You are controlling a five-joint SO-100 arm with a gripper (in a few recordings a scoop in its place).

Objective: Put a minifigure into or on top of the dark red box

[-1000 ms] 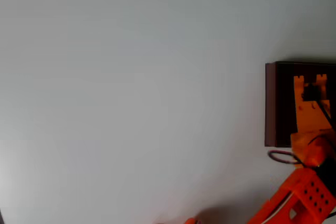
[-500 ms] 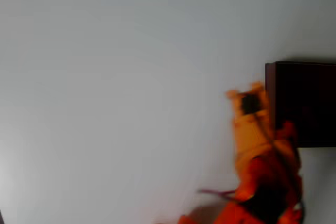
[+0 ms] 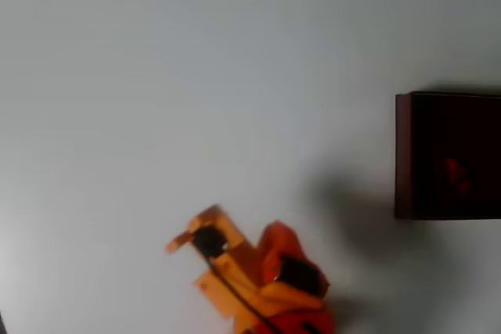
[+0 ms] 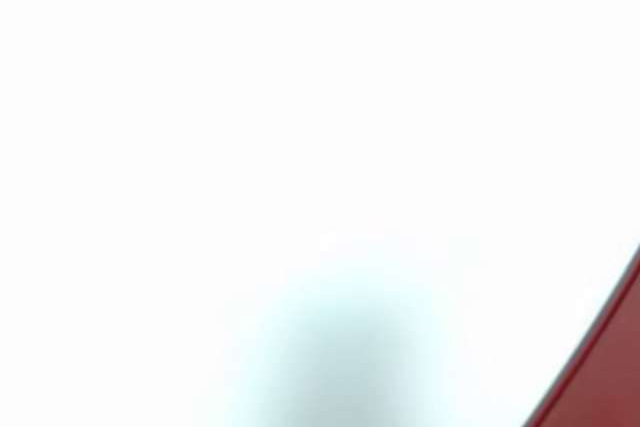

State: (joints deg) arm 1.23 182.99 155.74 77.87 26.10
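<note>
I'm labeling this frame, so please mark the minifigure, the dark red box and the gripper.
minifigure (image 3: 456, 176): overhead view, its red body inside the box.
dark red box (image 3: 403, 154): overhead view, left maroon wall.
gripper (image 3: 190, 228): overhead view, between the orange fingertips.

Orange arm (image 3: 270, 275), paler orange claw (image 3: 188, 232), black cable; what looks like a black motor.
</note>
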